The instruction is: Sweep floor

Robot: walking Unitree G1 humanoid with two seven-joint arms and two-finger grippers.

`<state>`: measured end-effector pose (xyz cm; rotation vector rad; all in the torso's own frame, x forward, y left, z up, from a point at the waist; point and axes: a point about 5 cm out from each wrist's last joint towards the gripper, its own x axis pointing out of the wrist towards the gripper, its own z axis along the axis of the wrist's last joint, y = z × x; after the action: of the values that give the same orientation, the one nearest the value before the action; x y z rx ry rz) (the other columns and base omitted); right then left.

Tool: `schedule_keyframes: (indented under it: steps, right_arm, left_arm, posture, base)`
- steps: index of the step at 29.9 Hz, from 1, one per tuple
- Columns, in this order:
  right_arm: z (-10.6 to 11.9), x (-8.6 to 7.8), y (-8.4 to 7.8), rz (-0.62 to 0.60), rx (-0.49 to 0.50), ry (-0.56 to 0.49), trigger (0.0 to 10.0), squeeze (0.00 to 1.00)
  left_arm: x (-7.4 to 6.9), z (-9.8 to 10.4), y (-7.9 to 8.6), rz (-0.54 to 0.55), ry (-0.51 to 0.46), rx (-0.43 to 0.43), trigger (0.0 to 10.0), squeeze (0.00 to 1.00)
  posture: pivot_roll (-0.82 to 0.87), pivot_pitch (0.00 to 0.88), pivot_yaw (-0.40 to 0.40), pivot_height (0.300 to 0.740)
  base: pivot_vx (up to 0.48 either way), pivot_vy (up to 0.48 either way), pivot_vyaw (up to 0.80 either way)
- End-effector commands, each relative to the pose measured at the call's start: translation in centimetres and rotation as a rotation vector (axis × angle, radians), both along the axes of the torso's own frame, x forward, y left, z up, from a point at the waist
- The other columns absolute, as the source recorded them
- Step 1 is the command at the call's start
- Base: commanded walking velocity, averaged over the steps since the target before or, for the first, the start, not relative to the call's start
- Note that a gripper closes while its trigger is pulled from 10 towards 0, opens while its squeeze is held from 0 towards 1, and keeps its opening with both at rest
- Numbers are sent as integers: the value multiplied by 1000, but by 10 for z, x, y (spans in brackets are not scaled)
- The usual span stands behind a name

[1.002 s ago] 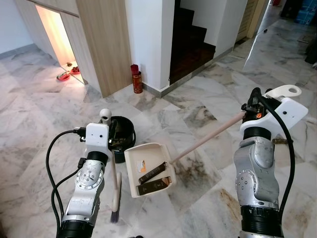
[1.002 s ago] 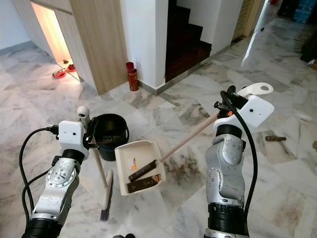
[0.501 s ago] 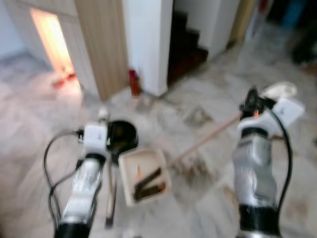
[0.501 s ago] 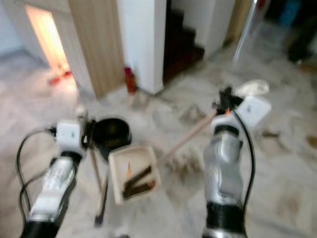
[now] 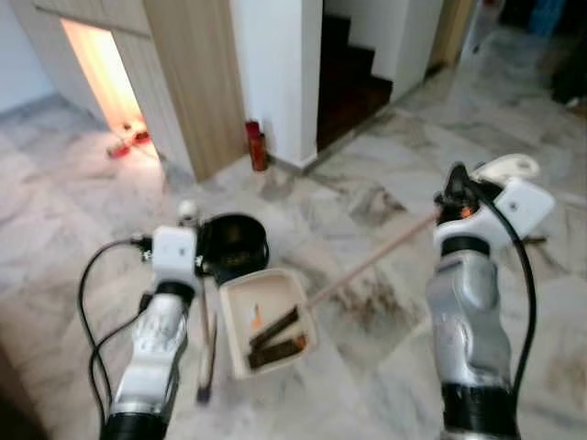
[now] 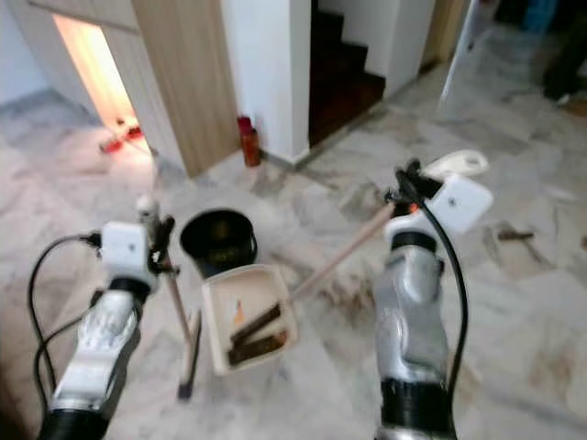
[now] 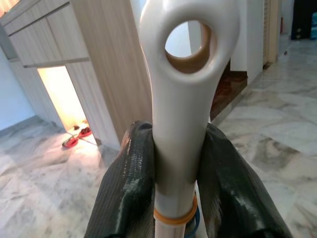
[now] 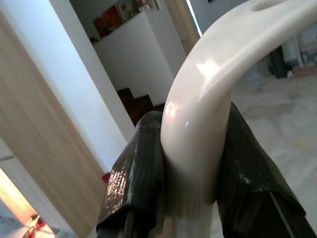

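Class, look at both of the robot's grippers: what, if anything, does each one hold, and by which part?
The left gripper clamps the broom near the top of its handle, just below the hanging hole. The right gripper clamps the dustpan at the curved upper end of its long handle.

The head's two eye views looked forward and down from above, sharing the marble floor [image 5: 367, 367], both arms, the dustpan [image 5: 266, 321] and the stairs [image 6: 344, 82] beyond. Each wrist view sat very close behind its claw, facing along the black fingers [image 7: 129, 193] toward the wooden cabinet [image 7: 74, 64] and stairway.
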<state>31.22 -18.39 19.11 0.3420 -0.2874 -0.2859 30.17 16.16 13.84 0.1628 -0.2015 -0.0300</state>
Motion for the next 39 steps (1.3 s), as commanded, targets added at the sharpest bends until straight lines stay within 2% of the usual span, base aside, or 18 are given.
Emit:
schedule_keyframes:
  steps: [1, 8, 12, 16, 24, 39]
  right_arm:
    - [17, 1, 9, 34, 10, -74, 10000, 0]
    - [23, 1, 15, 69, -2, -101, 10000, 0]
    - [34, 1, 24, 125, -40, -161, 10000, 0]
    - [37, 0, 31, 157, -73, -179, 10000, 0]
    - [38, 0, 33, 182, -80, -187, 10000, 0]
    - [38, 1, 35, 196, -55, -195, 10000, 0]
  left_arm:
    - [1, 10, 5, 12, -41, 13, 10000, 0]
    - [1, 11, 6, 20, -42, 14, 10000, 0]
    - [1, 10, 9, 45, -34, 17, 10000, 0]
    - [1, 9, 10, 49, -31, 21, 10000, 0]
    - [2, 9, 10, 56, -31, 18, 10000, 0]
    - [2, 11, 10, 58, -39, 17, 10000, 0]
  posture:
    - [-2, 0, 24, 740]
    - [0, 0, 24, 740]
    - [2, 0, 24, 740]
    - [4, 0, 22, 740]
    - [2, 0, 22, 740]
    - [5, 0, 21, 740]
  base:
    - [390, 0, 0]
    - [386, 0, 0]
    - [385, 0, 0]
    - [388, 0, 292]
    - [386, 0, 787]
    - [388, 0, 0]
